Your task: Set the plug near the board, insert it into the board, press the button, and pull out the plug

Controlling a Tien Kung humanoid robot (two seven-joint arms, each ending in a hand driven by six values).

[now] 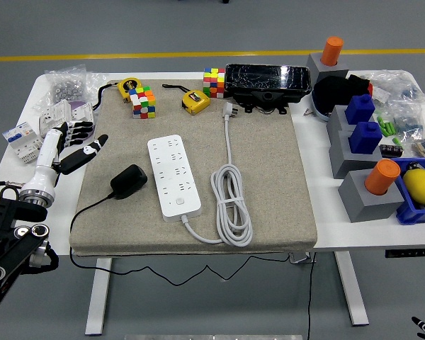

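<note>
A black plug adapter (129, 180) lies on the beige mat (269, 170), its thin black cable trailing off the front-left edge. Just right of it lies the white power strip (174, 177) with its button near the front end, and a coiled white cord (230, 205) ending in a plug (229, 109) by the back. My left hand (74, 145) hovers at the mat's left edge, left of the black plug and apart from it, fingers spread and holding nothing. The right hand just shows at the bottom-right corner of the view.
Two colour cubes (143, 102) (214, 81), two yellow tape measures (195, 102) and a black box (268, 81) line the mat's back. Grey and blue blocks with orange cylinders (381, 177) stand at the right. Bags and small boxes (57, 106) sit at the left.
</note>
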